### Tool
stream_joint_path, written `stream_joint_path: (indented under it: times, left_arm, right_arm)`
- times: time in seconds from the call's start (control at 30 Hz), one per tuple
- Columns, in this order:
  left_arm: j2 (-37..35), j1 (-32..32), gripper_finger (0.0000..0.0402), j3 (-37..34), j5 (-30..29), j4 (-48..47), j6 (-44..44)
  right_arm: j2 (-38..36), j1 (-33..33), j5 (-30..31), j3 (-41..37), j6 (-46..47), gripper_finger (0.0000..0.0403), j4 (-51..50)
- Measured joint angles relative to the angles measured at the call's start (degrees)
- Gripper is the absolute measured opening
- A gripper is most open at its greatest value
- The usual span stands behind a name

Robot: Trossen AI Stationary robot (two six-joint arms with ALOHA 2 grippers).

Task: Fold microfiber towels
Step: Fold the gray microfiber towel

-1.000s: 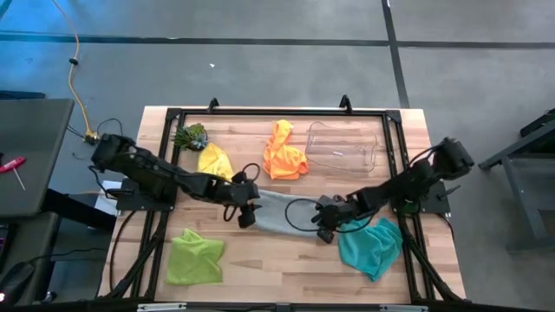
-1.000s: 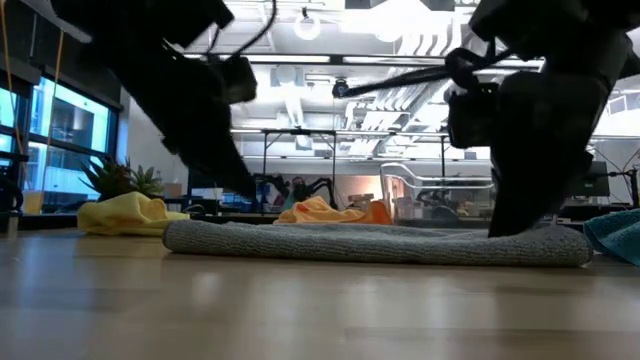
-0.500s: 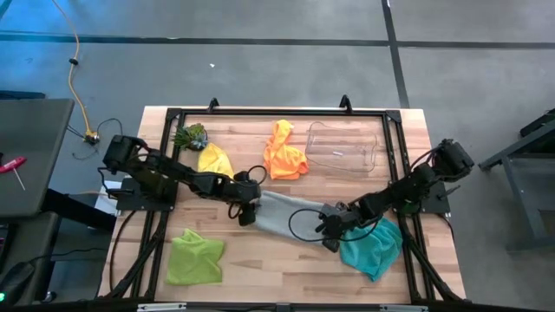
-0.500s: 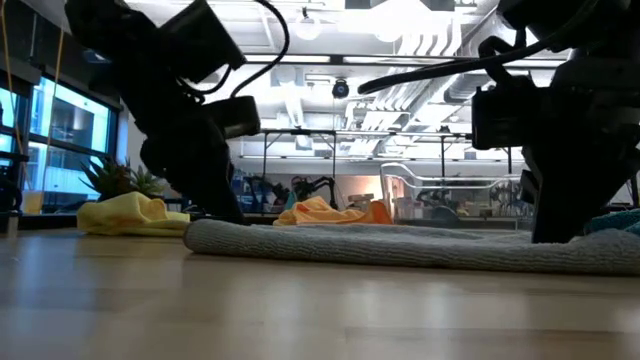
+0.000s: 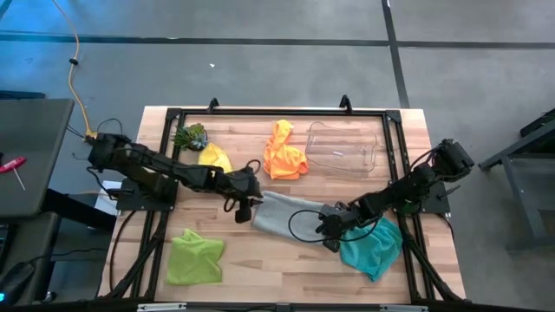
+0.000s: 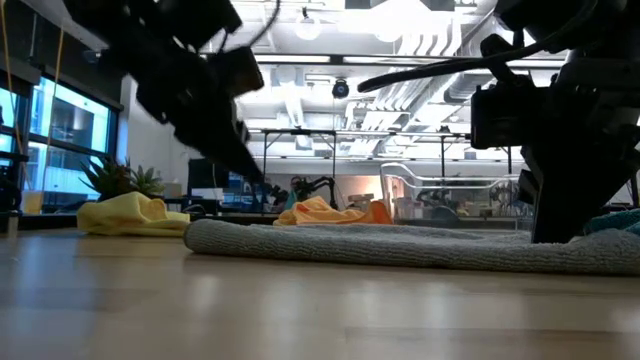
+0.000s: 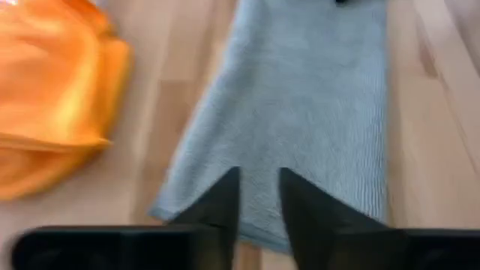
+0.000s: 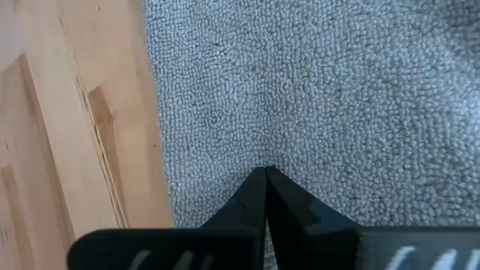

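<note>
The grey towel (image 5: pixel 282 213) lies flat on the wooden table between my two grippers. My left gripper (image 7: pixel 259 187) hangs just above its left end, fingers a narrow gap apart with cloth showing between them. My right gripper (image 8: pixel 264 174) is shut, its tips down on the towel's right part. The yellow towel (image 5: pixel 213 159) and orange towel (image 5: pixel 284 152) lie crumpled at the far side. The lime green towel (image 5: pixel 195 257) lies near left and the teal towel (image 5: pixel 373 247) near right. My right gripper presses its shut fingertips (image 8: pixel 255 196) down on the grey towel's top, close to one edge (image 8: pixel 161 150) at its right end. The fingers slant down from the table's right side. The cloth lies flat on the table under them.
A clear plastic bin (image 5: pixel 342 147) stands at the far right and a small spiky plant (image 5: pixel 191 136) at the far left. A black frame (image 5: pixel 277 113) runs round the table top. Bare wood (image 5: pixel 277 260) lies along the near edge between the green and teal towels.
The grey towel has slid a little toward the table's right edge under my right gripper, staying flat. My left gripper has come up off the towel's left end and turned somewhat.
</note>
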Motion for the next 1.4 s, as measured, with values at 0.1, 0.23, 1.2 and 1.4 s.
stream_joint_path:
  times: [0.1,0.23,1.2,1.4]
  left_arm:
    - [4.1,-1.0,0.0012,0.0,2.7,6.9,-2.1]
    - [10.5,-2.9,0.0003,0.2,0.4,10.2,-2.7]
    - [1.9,-0.9,0.0000,1.0,-9.5,-6.2,-2.7]
    - [-2.2,-0.9,0.0000,0.0,-9.3,-5.7,-4.8]
  right_arm:
    - [0.0,0.0,-0.1,0.0,0.0,0.0000,0.1]
    - [0.0,0.0,-0.1,0.0,-0.5,0.0000,0.2]
    - [-4.3,-6.3,-3.4,6.0,-20.5,0.0000,-14.0]
    - [-12.5,-8.7,-1.2,3.1,-16.7,0.0000,-18.5]
